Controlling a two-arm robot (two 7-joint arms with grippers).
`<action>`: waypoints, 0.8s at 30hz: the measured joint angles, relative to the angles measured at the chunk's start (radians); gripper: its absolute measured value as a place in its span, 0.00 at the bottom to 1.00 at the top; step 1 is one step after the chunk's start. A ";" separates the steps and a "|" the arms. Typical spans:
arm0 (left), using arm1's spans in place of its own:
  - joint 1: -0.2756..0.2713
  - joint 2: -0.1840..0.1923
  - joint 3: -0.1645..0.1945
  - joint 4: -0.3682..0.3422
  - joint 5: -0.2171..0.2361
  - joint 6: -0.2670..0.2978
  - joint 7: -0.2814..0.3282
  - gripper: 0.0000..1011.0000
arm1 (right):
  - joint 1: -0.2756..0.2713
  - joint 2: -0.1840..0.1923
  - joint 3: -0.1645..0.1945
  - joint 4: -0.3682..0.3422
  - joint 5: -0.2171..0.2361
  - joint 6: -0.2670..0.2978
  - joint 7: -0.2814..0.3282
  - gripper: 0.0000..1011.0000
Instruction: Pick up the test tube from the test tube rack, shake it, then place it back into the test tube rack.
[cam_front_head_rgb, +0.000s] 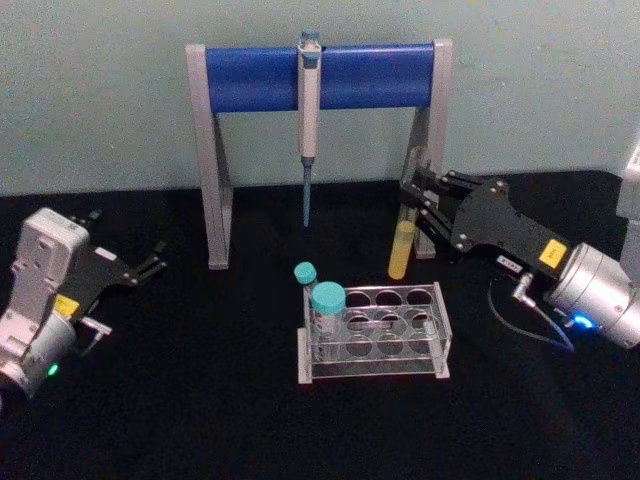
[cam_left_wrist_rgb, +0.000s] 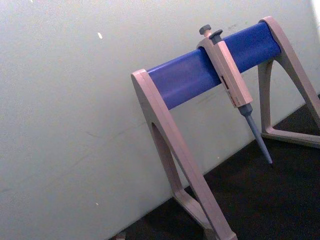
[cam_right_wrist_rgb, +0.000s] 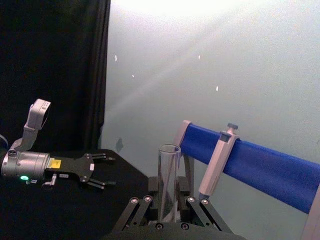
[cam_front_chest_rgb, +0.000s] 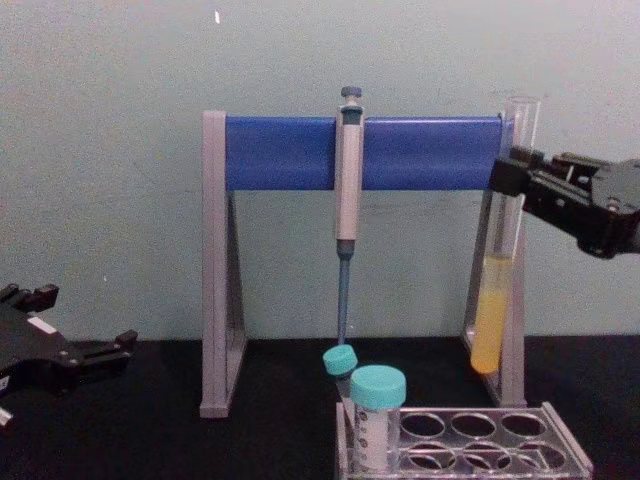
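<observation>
right gripper (cam_front_head_rgb: 412, 205) pinches the test tube (cam_front_head_rgb: 402, 248), lifted clear of the test tube rack (cam_front_head_rgb: 375, 372). my left gripper (cam_right_wrist_rgb: 107, 171) lies spread, parked. shaking and replacing remain, i judge.

I see grey-legged stand (cam_front_head_rgb: 218, 170) at back of black table (cam_front_head_rgb: 200, 400), hard up against pale green wall (cam_front_head_rgb: 100, 100). Blue crossbar (cam_front_head_rgb: 250, 80) spans the top betw the legs. Grey-blue pipette (cam_front_head_rgb: 309, 100) hangs off it approx mid-span, vertical, tip down and off the tabletop. In front of stand: front teal-capped tube (cam_front_head_rgb: 327, 300) upright w/ bigger cap, rear teal-capped tube (cam_front_head_rgb: 305, 272) just beside it, leaning a bit. R wrist cam: black curtain (cam_right_wrist_rgb: 50, 60) next to the wall.
</observation>
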 joint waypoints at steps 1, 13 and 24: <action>0.000 0.000 0.000 0.000 0.000 0.000 0.000 0.99 | 0.001 -0.001 -0.001 0.002 -0.001 0.000 0.000 0.23; 0.000 0.000 0.000 0.000 0.000 0.000 0.000 0.99 | 0.012 -0.017 -0.022 0.051 -0.015 0.011 0.003 0.23; 0.000 0.000 0.000 0.000 0.000 0.000 0.000 0.99 | 0.026 -0.030 -0.042 0.099 -0.023 0.022 0.013 0.23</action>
